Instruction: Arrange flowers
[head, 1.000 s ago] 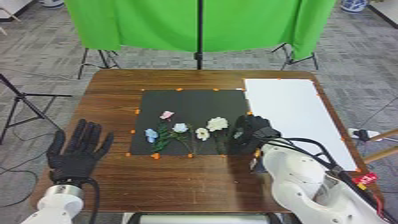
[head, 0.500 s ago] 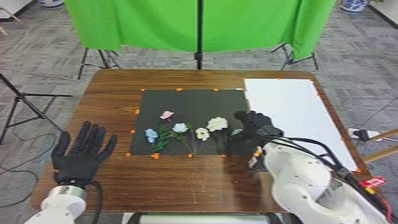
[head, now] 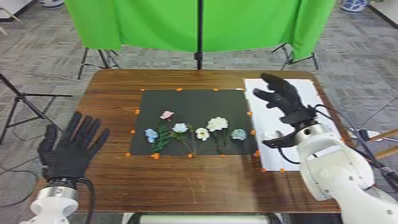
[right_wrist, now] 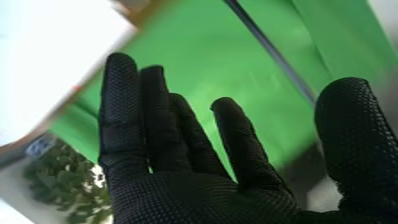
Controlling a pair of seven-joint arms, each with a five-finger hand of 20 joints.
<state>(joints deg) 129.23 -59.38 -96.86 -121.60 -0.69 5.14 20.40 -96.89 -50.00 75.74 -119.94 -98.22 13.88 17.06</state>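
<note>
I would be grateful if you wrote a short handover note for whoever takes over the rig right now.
Left hand: open, empty, left of the black mat.
Right hand: open, empty, above the white sheet.
Flowers: pink, blue, three white or whitish and a pale blue-green one, all on the mat.
Done: six flowers laid side by side in a loose group.
Left: perhaps only straightening; the intended final layout can't be told.
</note>
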